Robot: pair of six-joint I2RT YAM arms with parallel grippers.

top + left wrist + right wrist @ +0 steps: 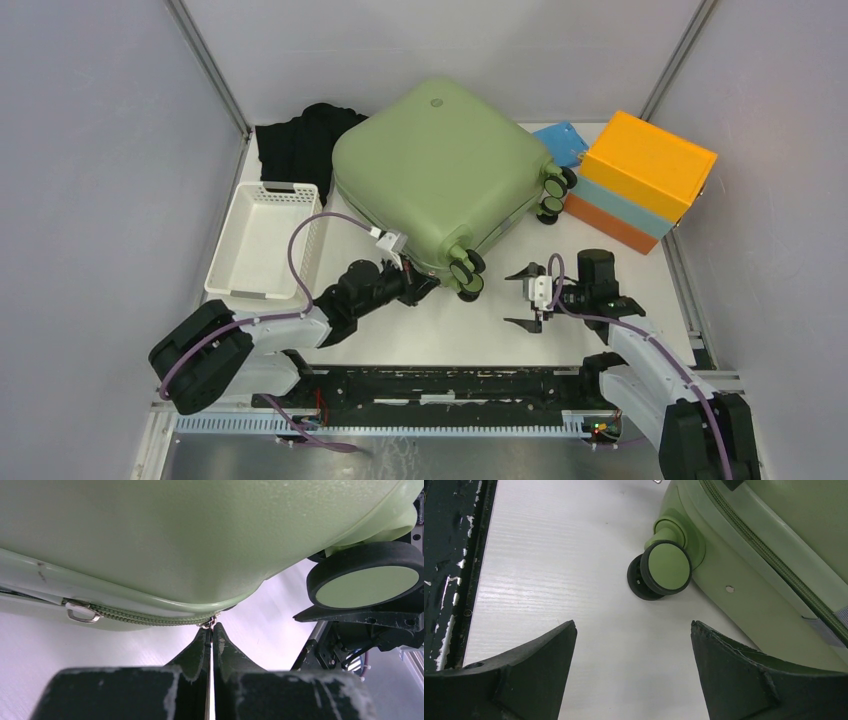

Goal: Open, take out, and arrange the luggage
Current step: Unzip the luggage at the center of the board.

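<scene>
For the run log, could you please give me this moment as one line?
luggage: lid down | left jaws: shut on zip pull | right jaws: open, empty, facing wheel

Left arm [280,330]: reaches forward and to the right from its base, forearm low, wrist straight. Left tool [212,630]: fingers pressed together, tips meeting with no gap.

Right arm [640,345]: elbow bent, forearm angled inward, wrist turned toward the left arm. Right tool [633,630]: jaws spread wide with nothing between them, fingers [539,655] level.
</scene>
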